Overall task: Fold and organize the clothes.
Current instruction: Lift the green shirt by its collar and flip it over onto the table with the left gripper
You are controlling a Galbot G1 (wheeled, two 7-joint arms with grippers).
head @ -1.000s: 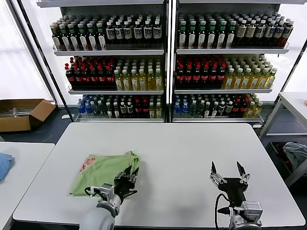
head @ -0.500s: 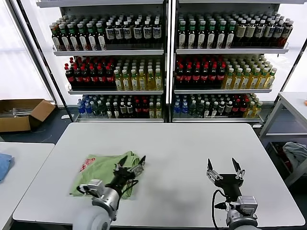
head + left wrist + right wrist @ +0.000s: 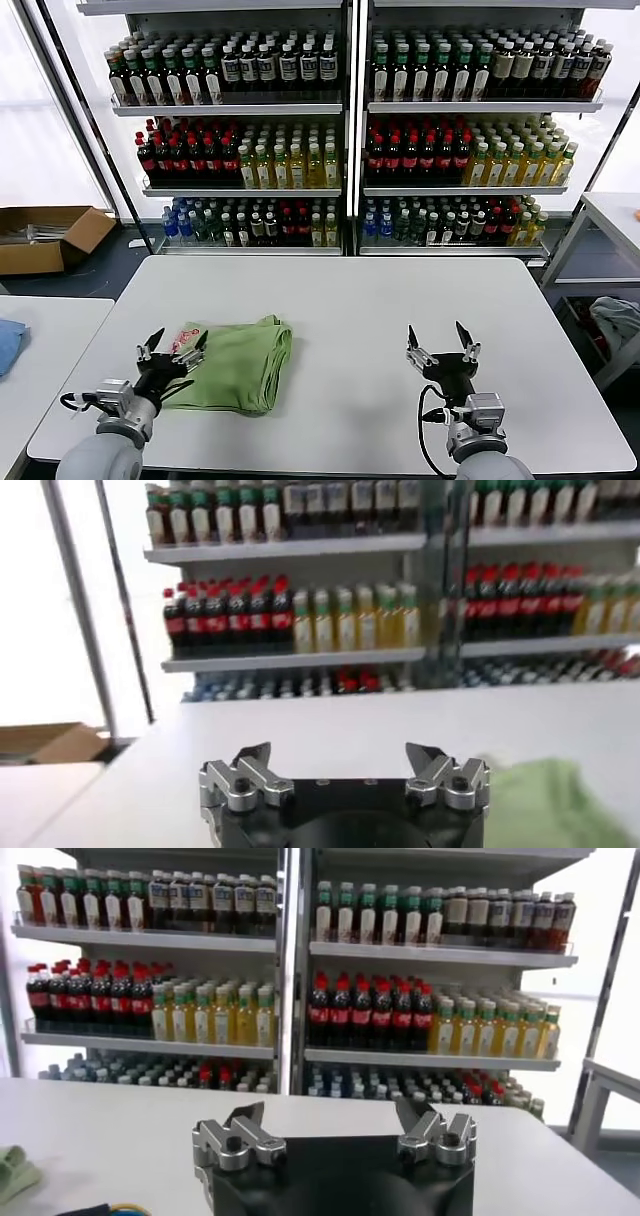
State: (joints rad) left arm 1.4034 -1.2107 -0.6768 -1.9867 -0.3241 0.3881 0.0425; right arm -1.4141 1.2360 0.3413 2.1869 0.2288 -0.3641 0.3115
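The clothes are one light green shirt (image 3: 235,361), folded into a rough rectangle on the left part of the white table (image 3: 360,300), with a red-and-white print showing at its far left corner. My left gripper (image 3: 173,342) stands open just left of the shirt, near the print, holding nothing. In the left wrist view the left gripper (image 3: 340,752) is wide apart and a green edge of the shirt (image 3: 545,800) lies beside it. My right gripper (image 3: 439,338) stands open over bare table near the front right, far from the shirt. The right wrist view shows the right gripper (image 3: 333,1110) empty.
Shelves of bottles (image 3: 345,130) stand behind the table. A second white table (image 3: 40,340) at the left carries a blue cloth (image 3: 8,343). A cardboard box (image 3: 45,235) sits on the floor at the far left. A pale cloth bundle (image 3: 618,322) lies at the right.
My left gripper opened, let go of the shirt's right part and drew back to the left of it. The shirt now lies flatter. My right gripper shifted slightly left and farther onto the table.
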